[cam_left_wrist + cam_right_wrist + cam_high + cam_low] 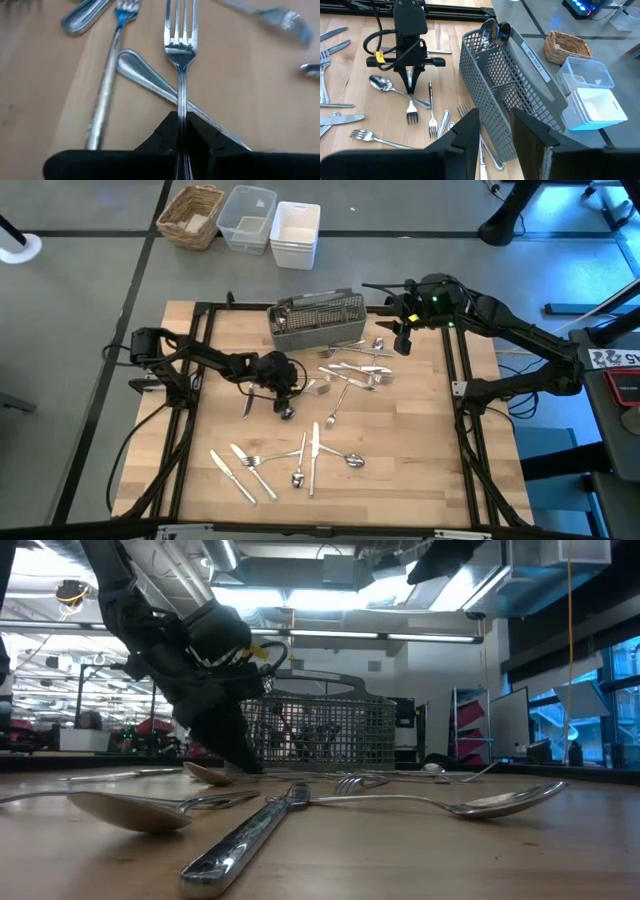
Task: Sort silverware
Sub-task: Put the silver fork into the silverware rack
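A: While most of the silverware (300,455) lies loose on the wooden table (420,450), how much would you call sorted?

B: Very little. The grey mesh caddy (317,319) holds a couple of pieces standing at one end, spoon bowls by the look of it; the rest is scattered in front of it, one cluster just beside it and another well apart toward the table's near edge.

A: And the arms?

B: The left gripper (410,80) is down on the table in front of the caddy, fingers clenched on the handle of a fork (180,55), tines pointing away from it. That fork lies flat, its handle crossing another handle. The right gripper (403,340) hangs just beside the caddy's end, fingers parted, holding nothing.

A: What are the pieces like?

B: Thin, polished metal, mirror-bright, with ridged handles and rounded ends. They are slippery-looking and low against the wood, so I judge each pickup fiddly. Nearly everything remains to go in.
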Controlling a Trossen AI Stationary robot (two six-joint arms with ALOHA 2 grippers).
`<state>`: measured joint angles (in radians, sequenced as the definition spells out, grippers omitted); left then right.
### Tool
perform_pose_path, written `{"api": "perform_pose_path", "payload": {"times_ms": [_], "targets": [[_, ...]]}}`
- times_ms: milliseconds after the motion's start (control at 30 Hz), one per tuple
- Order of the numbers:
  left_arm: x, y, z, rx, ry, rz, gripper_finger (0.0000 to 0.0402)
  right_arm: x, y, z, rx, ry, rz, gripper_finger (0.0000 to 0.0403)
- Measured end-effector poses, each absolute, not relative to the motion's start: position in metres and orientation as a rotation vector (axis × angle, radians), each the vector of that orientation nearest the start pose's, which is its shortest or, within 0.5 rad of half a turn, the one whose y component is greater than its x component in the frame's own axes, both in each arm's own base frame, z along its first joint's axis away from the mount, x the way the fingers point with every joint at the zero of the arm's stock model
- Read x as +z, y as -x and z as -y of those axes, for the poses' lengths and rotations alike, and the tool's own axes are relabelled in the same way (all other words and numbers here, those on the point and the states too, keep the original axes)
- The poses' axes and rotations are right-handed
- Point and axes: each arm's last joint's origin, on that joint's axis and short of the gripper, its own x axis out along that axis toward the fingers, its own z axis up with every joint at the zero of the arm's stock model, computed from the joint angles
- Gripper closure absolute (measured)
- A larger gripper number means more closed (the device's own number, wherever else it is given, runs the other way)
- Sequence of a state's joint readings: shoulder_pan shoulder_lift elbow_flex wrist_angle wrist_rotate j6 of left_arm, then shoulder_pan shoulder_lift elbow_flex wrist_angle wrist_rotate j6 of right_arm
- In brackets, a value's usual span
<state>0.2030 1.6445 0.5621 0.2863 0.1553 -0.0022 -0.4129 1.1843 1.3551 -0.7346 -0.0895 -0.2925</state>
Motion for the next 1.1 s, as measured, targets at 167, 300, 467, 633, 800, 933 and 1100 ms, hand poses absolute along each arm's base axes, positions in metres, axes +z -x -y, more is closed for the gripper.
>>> {"api": "perform_pose_path", "payload": {"times_ms": [167,300,467,633,800,933,1100], "targets": [[0.120,-0.270,-0.052,0.072,0.206,-0.737,0.0388,0.397,-0.215,0.091,-0.231,0.142,-0.588,0.0291],[0.133,-0.270,-0.052,0.074,0.204,-0.676,0.0391,0.397,-0.215,0.091,-0.231,0.142,-0.588,0.0291],[0.156,-0.273,-0.054,0.083,0.210,-0.520,0.0391,0.395,-0.218,0.092,-0.220,0.138,-0.591,0.0291],[0.179,-0.277,-0.064,0.119,0.226,-0.308,0.0387,0.387,-0.229,0.096,-0.189,0.122,-0.619,0.0291],[0.197,-0.277,-0.081,0.196,0.236,-0.107,0.0388,0.376,-0.244,0.102,-0.159,0.106,-0.638,0.0291],[0.209,-0.274,-0.093,0.290,0.198,0.020,0.0384,0.366,-0.256,0.107,-0.157,0.098,-0.668,0.0291],[0.218,-0.269,-0.106,0.392,0.126,0.109,0.0382,0.360,-0.277,0.116,-0.169,0.120,-0.600,0.0291]]}}
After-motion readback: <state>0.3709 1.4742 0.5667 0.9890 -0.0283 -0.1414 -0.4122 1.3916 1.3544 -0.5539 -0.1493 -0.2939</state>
